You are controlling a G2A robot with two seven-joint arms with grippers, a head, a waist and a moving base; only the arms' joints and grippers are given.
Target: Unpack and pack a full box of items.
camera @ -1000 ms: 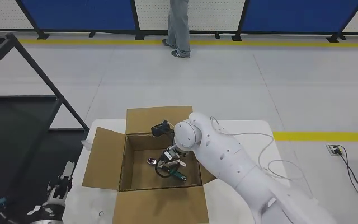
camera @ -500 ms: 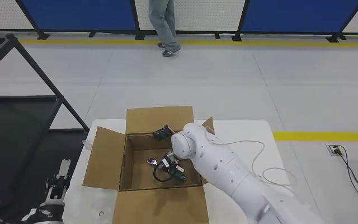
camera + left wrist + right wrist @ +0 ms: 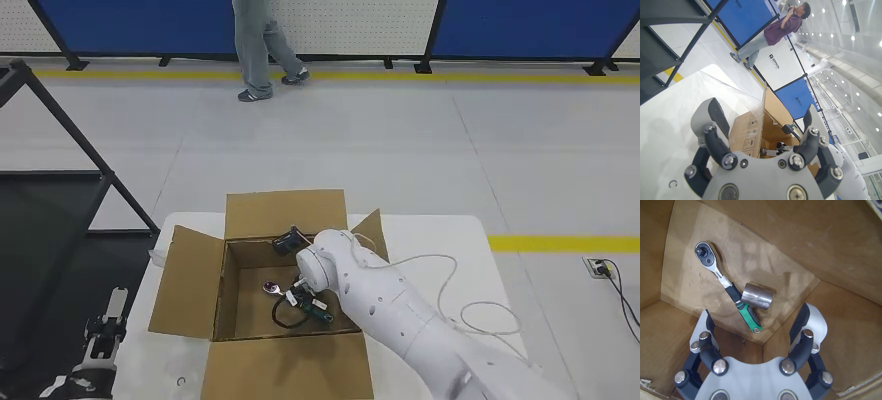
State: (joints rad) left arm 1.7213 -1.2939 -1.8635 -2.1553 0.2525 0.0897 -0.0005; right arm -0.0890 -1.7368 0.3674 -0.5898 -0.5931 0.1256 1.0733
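You see many small round ceiling lights [image 3: 853,38] shining bright white in the left wrist view. The bench [image 3: 668,113] under them looks pale and glary. Inside the box [image 3: 810,228] it is dimmer. A soft shadow lies beside the wrench [image 3: 715,264], and its metal head gleams. Straight lines bend near the wrist views' edges.
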